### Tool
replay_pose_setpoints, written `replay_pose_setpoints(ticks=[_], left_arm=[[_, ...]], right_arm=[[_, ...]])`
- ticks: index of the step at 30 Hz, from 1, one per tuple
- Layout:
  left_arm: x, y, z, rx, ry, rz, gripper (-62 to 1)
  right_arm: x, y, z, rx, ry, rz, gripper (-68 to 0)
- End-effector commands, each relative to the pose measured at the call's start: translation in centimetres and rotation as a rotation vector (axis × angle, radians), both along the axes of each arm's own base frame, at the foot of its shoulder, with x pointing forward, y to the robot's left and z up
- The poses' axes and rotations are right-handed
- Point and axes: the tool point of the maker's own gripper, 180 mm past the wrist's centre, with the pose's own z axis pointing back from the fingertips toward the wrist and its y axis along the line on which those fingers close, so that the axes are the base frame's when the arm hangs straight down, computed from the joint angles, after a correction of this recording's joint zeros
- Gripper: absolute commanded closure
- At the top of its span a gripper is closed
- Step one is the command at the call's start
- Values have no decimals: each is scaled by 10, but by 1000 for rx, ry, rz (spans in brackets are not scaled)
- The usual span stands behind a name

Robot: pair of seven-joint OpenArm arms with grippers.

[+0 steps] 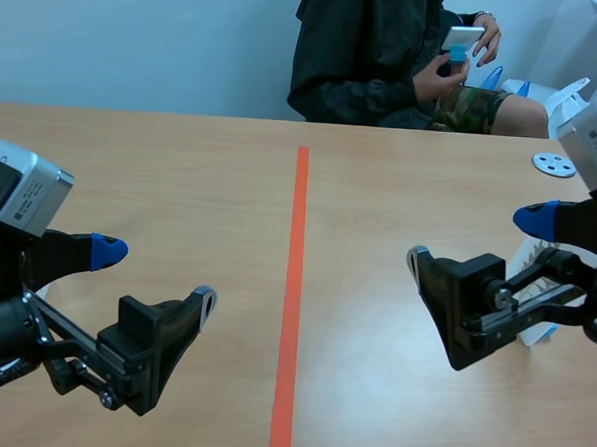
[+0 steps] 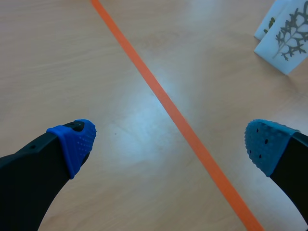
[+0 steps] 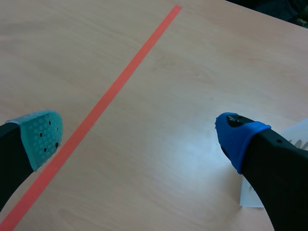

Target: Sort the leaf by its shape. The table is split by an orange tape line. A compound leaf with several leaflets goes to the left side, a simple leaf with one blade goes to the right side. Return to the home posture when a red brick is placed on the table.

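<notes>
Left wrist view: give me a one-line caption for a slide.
Left gripper open over the table, orange tape line running beneath it, white leaf cards beyond the line.

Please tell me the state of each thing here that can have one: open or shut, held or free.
left pincer, open, holding nothing.
right pincer, open, holding nothing.
leaf cards, free on the table, on the right side of the tape line; the front one shows a compound leaf.
person's hand, holding a small white device.
</notes>
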Motion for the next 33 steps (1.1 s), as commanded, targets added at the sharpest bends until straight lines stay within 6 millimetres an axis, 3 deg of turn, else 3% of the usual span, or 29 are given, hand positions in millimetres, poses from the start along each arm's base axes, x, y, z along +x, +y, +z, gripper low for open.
replay_pose_setpoints(ticks=[1, 33], left_arm=[[1, -4, 7, -26, -15, 0, -623], [3, -8, 11, -33, -32, -19, -623]], right_arm=[[3, -1, 7, 18, -22, -3, -679], [3, -1, 6, 14, -22, -3, -679]])
